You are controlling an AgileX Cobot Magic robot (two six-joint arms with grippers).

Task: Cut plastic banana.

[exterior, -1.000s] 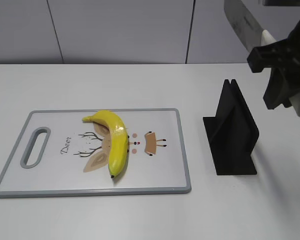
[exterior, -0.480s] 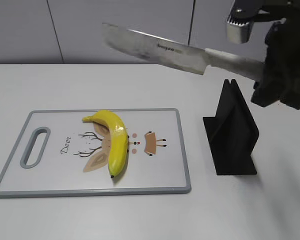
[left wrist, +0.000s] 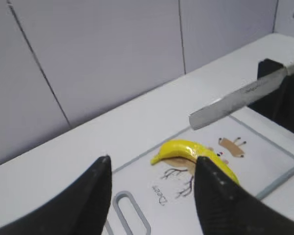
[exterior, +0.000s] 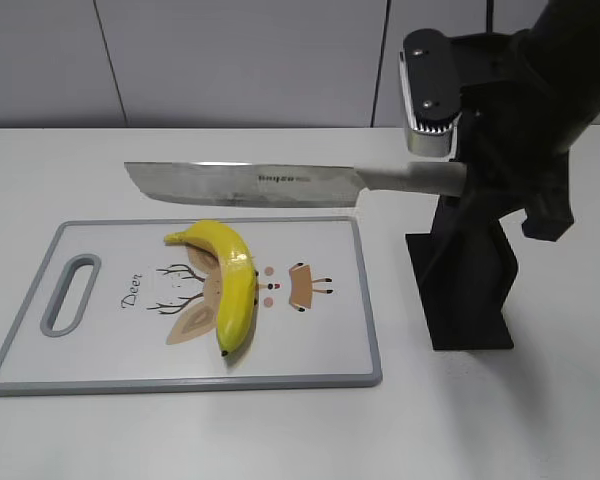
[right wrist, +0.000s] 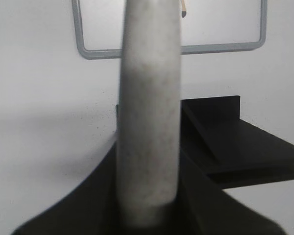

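Now exterior | right gripper (exterior: 458, 178) clamps grey-handled steel knife (exterior: 242, 184), blade level above glossy yellow plastic banana (exterior: 230, 280) on grey-rimmed white cutting board (exterior: 310, 340) — it could roll; left wrist | left gripper (left wrist: 152, 188) spread, empty, aloft; right wrist | handle fills view — slip unseen

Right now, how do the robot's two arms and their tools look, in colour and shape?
Both are matte black. The left tool has two broad, wedge-shaped black fingers with rounded tips. The right tool is also black; its arm is bulky, and a silver-edged black block is mounted beside it. No cables or markings show.
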